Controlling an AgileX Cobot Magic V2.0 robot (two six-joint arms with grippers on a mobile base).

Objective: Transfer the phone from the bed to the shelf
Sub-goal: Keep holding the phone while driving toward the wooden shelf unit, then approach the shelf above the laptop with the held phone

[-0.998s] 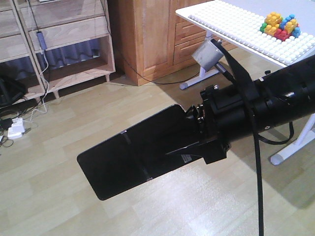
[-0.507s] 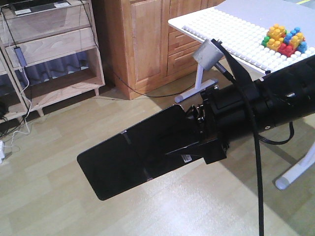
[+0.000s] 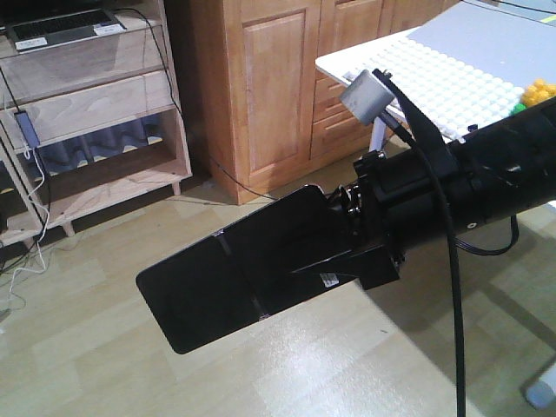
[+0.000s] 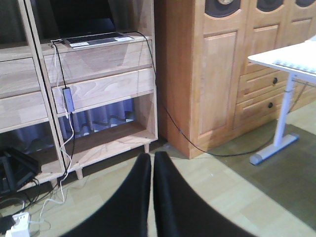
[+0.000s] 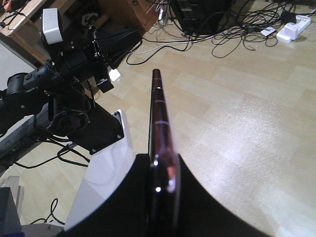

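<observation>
My right end effector (image 5: pixel 163 170) gripped the phone (image 5: pixel 159 113) above the floor (image 5: pixel 247 123) | my left end effector (image 4: pixel 152 192) was closed, empty | shelf (image 4: pixel 106 86) carried a laptop (image 4: pixel 96 39), cables (image 4: pixel 61 123) draped across its front | cabinet (image 4: pixel 207 74) just beside it

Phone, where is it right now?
Front view, centre-left: the phone is clamped in the right gripper above the floor, short of the shelf at upper left.

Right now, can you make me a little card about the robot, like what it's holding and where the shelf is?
Holding: phone, pinched at one end
Right gripper: shut on phone
Left gripper: shut, empty
Phone place: in the air over the floor
Shelf: left side of front view, laptop on an upper board
Not yet done: phone on shelf
</observation>
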